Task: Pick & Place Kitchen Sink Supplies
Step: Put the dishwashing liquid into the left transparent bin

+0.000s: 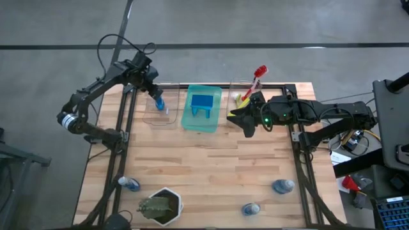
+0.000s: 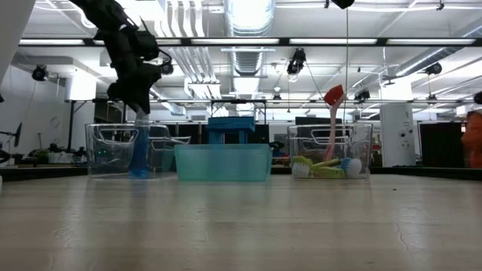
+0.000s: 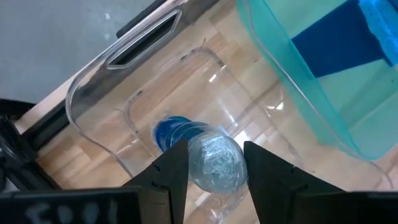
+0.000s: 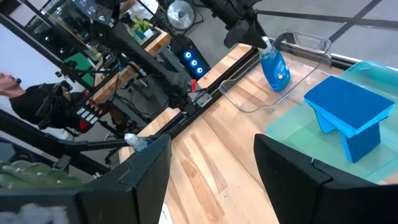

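A: Left gripper (image 1: 155, 96)?
B: Over the left bin (image 1: 167, 119), fingers (image 3: 171, 171) either side of the bottle (image 3: 214, 163) at its cap end. Pinching it or just letting go, can't tell; there's hardly any gap.
A: Where's the bottle?
B: Inside the left bin, upright, base at or near the floor. The long axis runs straight down from the fingers, so my guess is the coming move is release and lift straight up.
A: Right gripper (image 4: 211, 168)?
B: Fingers spread, nothing between them, parked beside the right bin (image 1: 238, 85) with the brushes (image 2: 325, 164). Well away from this bottle; the left arm is plainly nearer.
A: Anything else?
B: A blue stool-shaped thing (image 1: 202, 102) in the tray (image 1: 214, 122). Three more bottles stand loose at the near edge, one by the plant (image 1: 158, 206).
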